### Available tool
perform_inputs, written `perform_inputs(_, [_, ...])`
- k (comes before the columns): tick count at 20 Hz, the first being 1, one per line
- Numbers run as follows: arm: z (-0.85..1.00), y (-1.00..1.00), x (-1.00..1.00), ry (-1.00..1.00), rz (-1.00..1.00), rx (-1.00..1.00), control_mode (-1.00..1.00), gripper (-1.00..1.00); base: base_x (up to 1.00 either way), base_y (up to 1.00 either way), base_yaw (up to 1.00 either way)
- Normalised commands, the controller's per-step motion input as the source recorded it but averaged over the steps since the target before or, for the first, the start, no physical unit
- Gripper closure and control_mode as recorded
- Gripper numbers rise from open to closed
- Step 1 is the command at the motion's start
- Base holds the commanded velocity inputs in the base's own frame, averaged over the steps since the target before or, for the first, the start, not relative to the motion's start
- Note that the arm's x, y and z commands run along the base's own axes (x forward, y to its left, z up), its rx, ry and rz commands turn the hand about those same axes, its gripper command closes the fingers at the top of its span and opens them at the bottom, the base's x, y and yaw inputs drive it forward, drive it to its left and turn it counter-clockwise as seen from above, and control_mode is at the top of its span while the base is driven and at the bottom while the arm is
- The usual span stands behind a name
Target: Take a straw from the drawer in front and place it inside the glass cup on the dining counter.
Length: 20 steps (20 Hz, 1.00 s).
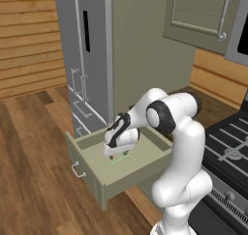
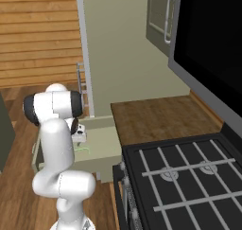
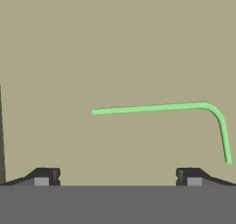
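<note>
1. We see the shallow sage-green box drawer (image 1: 145,168) pulled open below the short dark wood counter (image 2: 160,118), its flat front panel with the small silver bar handle (image 1: 77,170) facing the plank floor.
2. The very thin light-green straw (image 3: 152,109) with a bent tip lies flat on the drawer's bare floor; in the left base view it shows as a pale green line (image 1: 122,160) near the middle of the drawer.
3. The white arm's two-finger gripper (image 1: 116,156) hangs inside the drawer, pointing down, just above the straw and apart from it.
4. In the hand view the two dark fingertips (image 3: 46,176) stand wide apart at the bottom edge, so the pincer is released and holds nothing; the straw's long run lies at about 12 o'clock from the gap between them, and its bent end drops toward 4 o'clock, past the other tip.
5. A tall grey fridge (image 1: 85,60) stands at 11 o'clock from the drawer in the left base view, and a black stove (image 2: 189,177) sits at 3 o'clock of it.
</note>
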Motion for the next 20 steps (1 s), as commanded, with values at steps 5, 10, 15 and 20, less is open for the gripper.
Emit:
perform_inputs(5, [0.00,-0.68,0.00,0.00,0.24,-0.01,-1.00,-1.00,0.00,0.00,0.00])
perform_inputs(10, [0.00,-0.33,0.07,0.00,0.24,-0.01,-1.00,-1.00,0.00,0.00,0.00])
perform_inputs(15, [-0.13,-0.02,0.07,0.00,0.16,-0.03,-1.00,-1.00,0.00,0.00,0.00])
perform_inputs(20, [-0.29,0.00,0.03,-0.01,0.12,-0.05,-1.00,-1.00,0.00,0.00,0.00])
